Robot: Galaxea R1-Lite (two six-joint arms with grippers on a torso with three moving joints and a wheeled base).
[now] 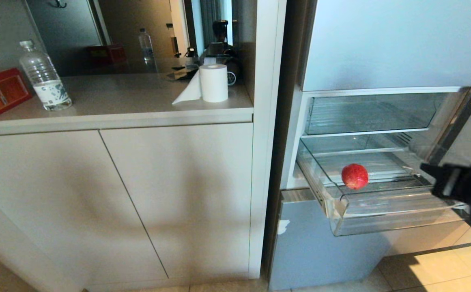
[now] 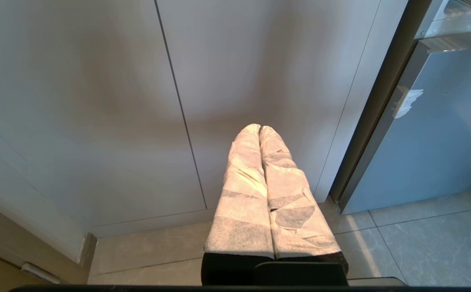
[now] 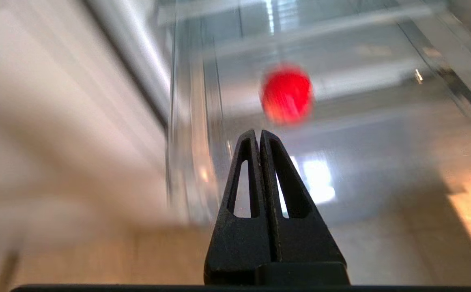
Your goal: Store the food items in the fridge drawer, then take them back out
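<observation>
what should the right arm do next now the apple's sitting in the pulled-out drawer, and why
Probably draw back and shut the drawer on the red fruit. It lies loose in the pulled-out fridge drawer, so storing looks done and shutting the drawer remains. The right gripper is shut on nothing, outside the drawer and short of the fruit. The left gripper is parked shut by the cabinet.

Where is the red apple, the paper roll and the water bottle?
apple (image 1: 355, 176), head view, middle of its red skin.
paper roll (image 1: 214, 83), head view, its white side.
water bottle (image 1: 45, 77), head view, its clear body.
</observation>
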